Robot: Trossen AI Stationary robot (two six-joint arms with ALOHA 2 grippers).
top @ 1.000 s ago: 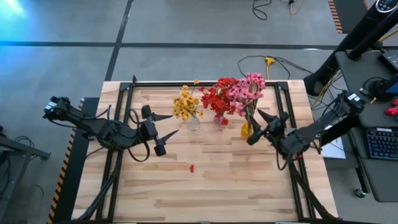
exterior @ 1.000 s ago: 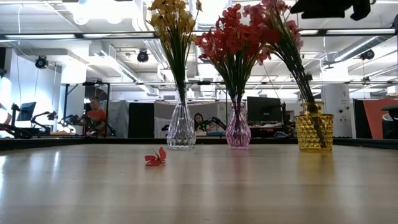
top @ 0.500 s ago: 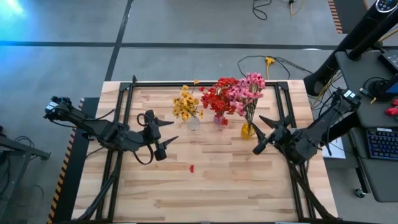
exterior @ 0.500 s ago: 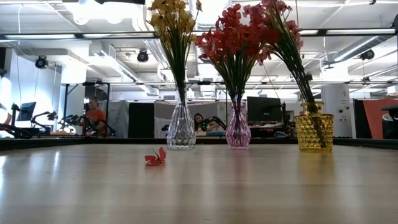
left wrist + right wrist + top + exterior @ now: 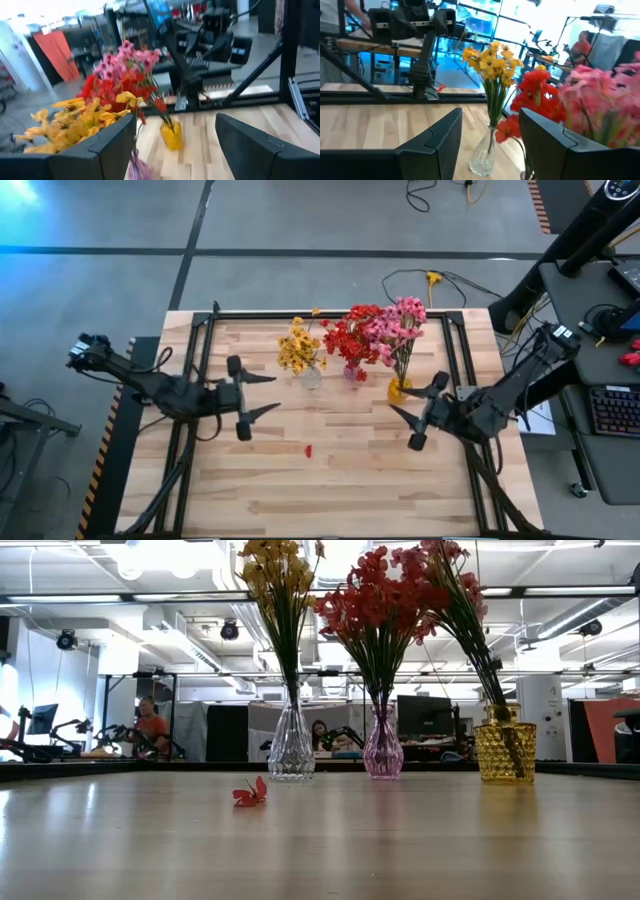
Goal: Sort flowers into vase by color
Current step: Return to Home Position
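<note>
Three bunches stand upright in vases near the far edge. The yellow flowers [image 5: 297, 348] are in a clear vase [image 5: 291, 750], the red flowers [image 5: 351, 336] in a pink vase [image 5: 382, 752], and the pink flowers [image 5: 402, 318] in an amber vase [image 5: 505, 752]. One loose red blossom [image 5: 308, 450] lies flat on the table nearer the middle [image 5: 250, 794]. My left gripper [image 5: 270, 394] is open, left of the vases, pointing toward them. My right gripper [image 5: 404, 426] is open, on the near side of the amber vase. Neither holds anything.
A black frame [image 5: 203, 330] runs along the table's far, left and right sides. The wooden tabletop [image 5: 330, 490] stretches toward the near edge. A keyboard and desk [image 5: 612, 410] stand off the right side. People sit in the room beyond [image 5: 153, 725].
My right gripper has drawn back from beside the amber vase toward the near edge and turned its fingers toward the table's left, staying open. It has left the low view's top right corner. Flowers, vases and the loose blossom have not moved.
</note>
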